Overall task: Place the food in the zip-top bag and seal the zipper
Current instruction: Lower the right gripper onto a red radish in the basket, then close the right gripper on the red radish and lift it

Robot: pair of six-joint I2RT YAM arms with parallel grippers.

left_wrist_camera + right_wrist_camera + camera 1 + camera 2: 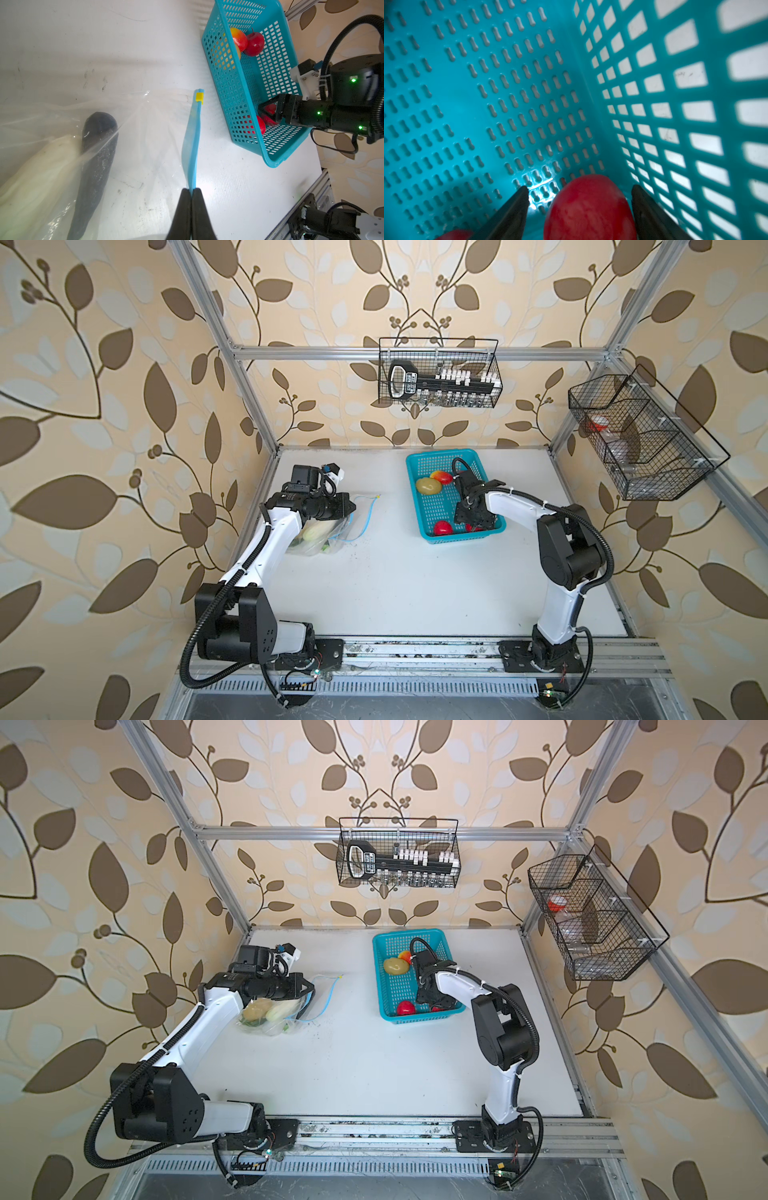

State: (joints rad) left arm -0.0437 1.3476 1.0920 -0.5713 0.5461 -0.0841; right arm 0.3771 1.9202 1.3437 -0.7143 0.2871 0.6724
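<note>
The clear zip-top bag [332,545] [145,124] lies at the left with a white vegetable [41,166], a dark eggplant [95,166] and a potato [255,1009] inside. My left gripper [192,190] [353,508] is shut on the blue zipper [192,141], whose yellow slider [199,97] sits at the far end. My right gripper [579,188] [473,526] is down in the turquoise basket [432,460] [654,83], open, with a red fruit [589,209] between its fingers and a gap on one side. A second red fruit [443,527], a potato [429,486] and a red-yellow fruit [442,477] also lie in the basket.
A black wire basket [438,373] with tools hangs on the back wall and another wire basket [640,439] hangs on the right wall. An aluminium rail [415,651] carrying both arm bases runs along the table's front edge.
</note>
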